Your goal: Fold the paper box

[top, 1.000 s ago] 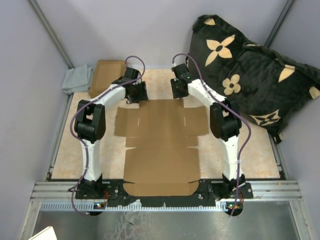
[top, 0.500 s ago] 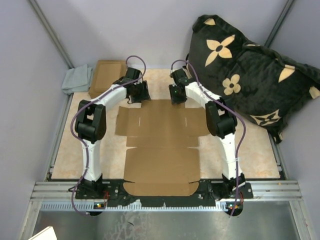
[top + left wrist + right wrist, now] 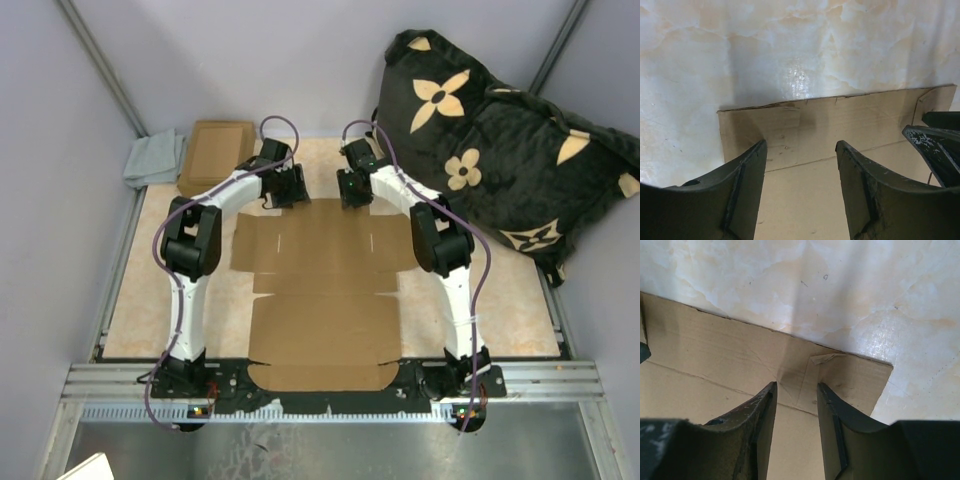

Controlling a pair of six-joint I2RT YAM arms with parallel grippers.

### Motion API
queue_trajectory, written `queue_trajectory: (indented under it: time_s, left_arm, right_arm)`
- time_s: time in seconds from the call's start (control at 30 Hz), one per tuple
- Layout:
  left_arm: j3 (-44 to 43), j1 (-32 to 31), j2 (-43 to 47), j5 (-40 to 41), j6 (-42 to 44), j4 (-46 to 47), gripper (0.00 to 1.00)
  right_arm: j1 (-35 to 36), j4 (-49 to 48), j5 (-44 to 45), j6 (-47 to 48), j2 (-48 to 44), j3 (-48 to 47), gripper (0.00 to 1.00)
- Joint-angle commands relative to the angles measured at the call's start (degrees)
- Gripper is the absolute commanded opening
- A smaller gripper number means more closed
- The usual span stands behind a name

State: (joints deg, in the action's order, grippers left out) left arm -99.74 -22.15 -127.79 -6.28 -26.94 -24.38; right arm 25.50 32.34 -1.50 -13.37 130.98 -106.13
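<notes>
Where the bench (image 3: 135, 300) is viewed from above, its pale marbled surface is seen bounded by grey walls. A black cushion (image 3: 500, 140) with tan flower motifs is propped against the far right corner. The paper box (image 3: 325, 290) is laid flat and unfolded at the middle of the bench, between the two arms, with its near edge at the arm bases and its side flaps spread out. A smaller cardboard box (image 3: 215, 150) is placed at the far left, with a grey cloth (image 3: 155, 158) just beside it. The left pincer (image 3: 800, 145) is held released, jaws wide apart, over the far edge of the paper box near its left end. The right pincer (image 3: 796, 386) is likewise released, with a narrower gap, over the same edge near a creased right corner. Contact with the cardboard cannot be told.
</notes>
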Motion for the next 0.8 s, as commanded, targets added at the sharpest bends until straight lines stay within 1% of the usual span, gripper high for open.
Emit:
queue_trajectory:
  time_s: [0.0, 0.13, 0.3, 0.43, 0.53, 0.63, 0.67, 0.7, 0.77]
  left_arm:
    - [-0.18, -0.23, -0.8, 0.82, -0.43, -0.9, 0.64]
    - [1.47, 0.2, 1.38, 1.47, 0.15, -0.23, 0.65]
    - [1.35, 2.56, 5.31, 1.15, 0.11, -1.41, 0.66]
    - [2.28, 4.02, 10.64, 3.26, 0.04, -3.03, 0.68]
    - [4.8, 4.37, 16.4, 5.53, -0.04, -3.75, 0.7]
    - [9.84, 4.57, 23.53, 7.19, -1.76, -4.49, 0.72]
    - [13.5, 4.62, 27.21, 7.16, -1.94, -4.2, 0.73]
    - [17.01, 4.7, 28.92, 7.13, -2.27, -3.6, 0.74]
    - [24.93, 4.92, 36.02, 6.77, -3.77, -1.85, 0.76]
  right_arm:
    - [0.34, 0.06, 0.26, -0.59, 0.54, 1.75, 0.4]
    - [-0.38, 2.09, 0.62, -1.14, 2.53, -1.91, 0.41]
    - [-2.91, 3.85, -0.38, -2.55, 3.66, -7.48, 0.42]
    - [-4.18, 4.52, 0.67, -2.48, 0.39, -9.31, 0.43]
    - [-4.4, 5.02, 2.71, -1.94, -4.3, -8.95, 0.46]
    - [-4.4, 3.95, 4.19, -2.13, -11.36, -4.27, 0.52]
    - [-4.4, 3.1, 4.56, -2.38, -15.53, -1.01, 0.55]
    - [-4.4, 1.95, 4.87, -2.93, -18.71, 2.88, 0.57]
    - [-4.4, -0.69, 5.52, -4.76, -26.19, 12.83, 0.61]
